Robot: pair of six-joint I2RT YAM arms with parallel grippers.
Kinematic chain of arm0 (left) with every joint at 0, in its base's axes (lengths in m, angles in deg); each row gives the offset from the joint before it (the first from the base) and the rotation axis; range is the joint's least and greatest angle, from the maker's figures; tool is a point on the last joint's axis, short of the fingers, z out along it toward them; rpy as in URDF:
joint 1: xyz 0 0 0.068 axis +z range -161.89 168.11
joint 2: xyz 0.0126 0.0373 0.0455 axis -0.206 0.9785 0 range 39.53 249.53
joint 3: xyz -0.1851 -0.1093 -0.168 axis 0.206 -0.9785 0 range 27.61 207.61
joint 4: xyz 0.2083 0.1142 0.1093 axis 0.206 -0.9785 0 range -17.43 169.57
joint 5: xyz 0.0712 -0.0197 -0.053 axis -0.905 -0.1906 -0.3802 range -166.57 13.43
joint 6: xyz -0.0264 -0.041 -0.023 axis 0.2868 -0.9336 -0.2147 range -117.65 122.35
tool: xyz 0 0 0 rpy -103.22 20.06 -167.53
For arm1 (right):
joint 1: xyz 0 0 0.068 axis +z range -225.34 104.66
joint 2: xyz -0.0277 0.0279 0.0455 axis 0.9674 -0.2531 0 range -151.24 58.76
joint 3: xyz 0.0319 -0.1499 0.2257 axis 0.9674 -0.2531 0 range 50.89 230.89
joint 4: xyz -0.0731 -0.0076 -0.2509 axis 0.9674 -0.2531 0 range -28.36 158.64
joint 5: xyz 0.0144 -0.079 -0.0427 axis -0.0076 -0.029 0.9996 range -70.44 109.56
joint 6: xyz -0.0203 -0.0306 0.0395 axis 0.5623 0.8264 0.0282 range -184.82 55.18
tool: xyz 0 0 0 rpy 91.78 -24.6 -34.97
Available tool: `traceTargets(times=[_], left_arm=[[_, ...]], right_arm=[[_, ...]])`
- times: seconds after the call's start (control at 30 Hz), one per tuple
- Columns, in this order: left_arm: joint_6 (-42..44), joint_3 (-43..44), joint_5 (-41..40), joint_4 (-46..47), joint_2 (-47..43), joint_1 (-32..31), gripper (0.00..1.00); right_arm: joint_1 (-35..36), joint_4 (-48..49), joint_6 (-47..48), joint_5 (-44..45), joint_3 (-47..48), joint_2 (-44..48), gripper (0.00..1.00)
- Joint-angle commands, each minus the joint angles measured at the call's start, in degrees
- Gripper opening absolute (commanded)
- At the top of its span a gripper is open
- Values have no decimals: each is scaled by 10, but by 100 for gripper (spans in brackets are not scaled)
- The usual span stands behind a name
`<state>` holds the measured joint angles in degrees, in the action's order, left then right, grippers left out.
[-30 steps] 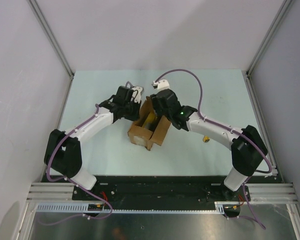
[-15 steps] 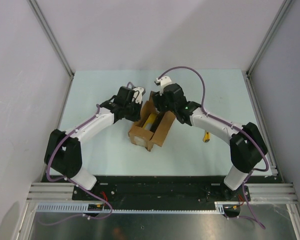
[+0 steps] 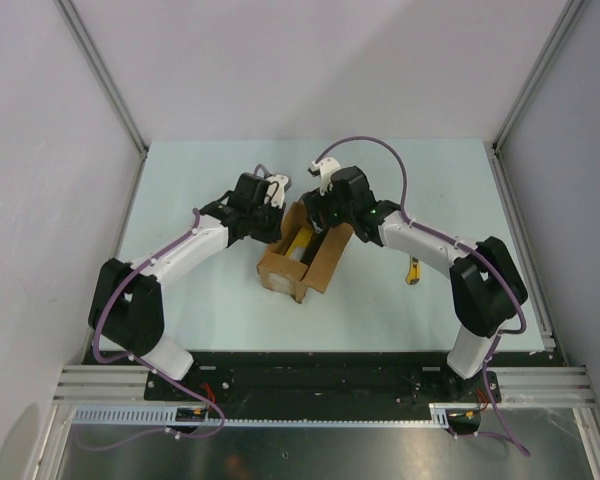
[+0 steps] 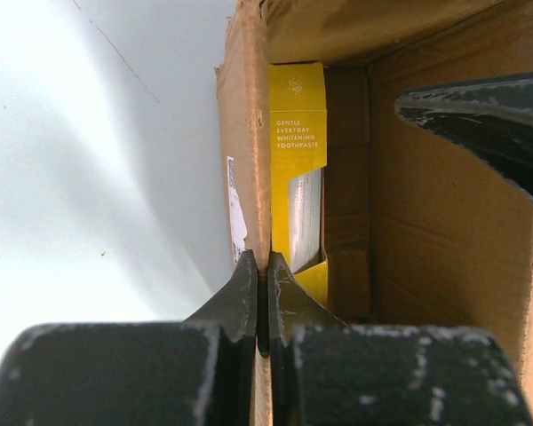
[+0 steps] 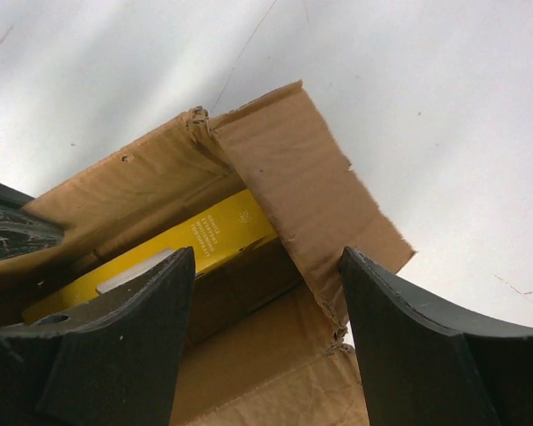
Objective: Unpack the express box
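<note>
The brown express box (image 3: 288,268) stands open in the middle of the table, flaps spread. A slim yellow toothpaste package (image 3: 299,243) lies inside against the left wall; it shows in the left wrist view (image 4: 298,133) and the right wrist view (image 5: 204,240). My left gripper (image 4: 262,262) is shut on the box's left wall (image 4: 247,151), pinching the cardboard edge. My right gripper (image 5: 266,293) is open over the box's far end, one finger above the package, the other outside the far flap (image 5: 311,195).
A yellow-and-black utility knife (image 3: 413,272) lies on the table right of the box, under my right arm. The pale table (image 3: 430,180) is walled on three sides by white panels and metal posts.
My right gripper has come down a little at the far end of the box and has opened wider. The left gripper and the box have stayed put.
</note>
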<state>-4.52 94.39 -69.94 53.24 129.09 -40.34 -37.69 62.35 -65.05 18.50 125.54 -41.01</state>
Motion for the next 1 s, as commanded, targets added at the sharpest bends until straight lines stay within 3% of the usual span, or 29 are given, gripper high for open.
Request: traceTargets(times=[0.0,0.17,0.37,0.57,0.77,0.8,0.9,0.97], left_arm=[[20,12,36,9,-20,-10,0],[22,15,41,9,-16,-13,0],[29,18,51,9,-17,-14,0],[34,12,60,9,-19,-19,0],[36,11,56,9,-19,-21,3],[35,12,54,10,-18,-21,6],[32,14,47,10,-20,-21,12],[27,17,39,9,-23,-21,18]], right_arm=[[-1,-12,22,-25,1,-17,70],[-5,-7,22,-32,2,-25,67],[-9,-11,24,-47,9,-37,56],[-15,-38,46,-58,40,-57,61],[-17,-82,57,-76,89,-99,59],[-16,-89,57,-84,92,-101,57],[-18,-94,51,-74,92,-97,39],[-18,-96,47,-69,92,-90,22]])
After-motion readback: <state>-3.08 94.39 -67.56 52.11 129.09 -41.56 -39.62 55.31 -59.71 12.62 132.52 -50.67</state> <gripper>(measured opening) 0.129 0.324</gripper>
